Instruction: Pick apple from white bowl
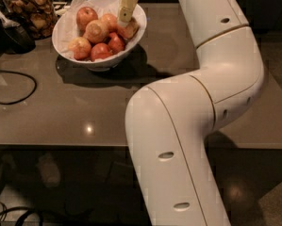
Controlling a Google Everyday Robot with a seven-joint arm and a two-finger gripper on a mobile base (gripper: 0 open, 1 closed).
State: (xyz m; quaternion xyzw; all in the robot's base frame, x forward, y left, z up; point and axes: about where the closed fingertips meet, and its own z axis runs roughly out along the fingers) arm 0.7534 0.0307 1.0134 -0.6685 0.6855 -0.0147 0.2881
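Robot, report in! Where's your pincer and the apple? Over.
Pincer above white bowl. Apple below its tip, not lifted yet. Other apples packed close beside it.

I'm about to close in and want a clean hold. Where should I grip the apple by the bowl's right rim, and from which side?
Grip the apple across its round middle, coming straight down. It sits low against the right wall of the white bowl, with other apples packed on its left, so a side approach looks blocked. The gripper hangs just above its left edge.
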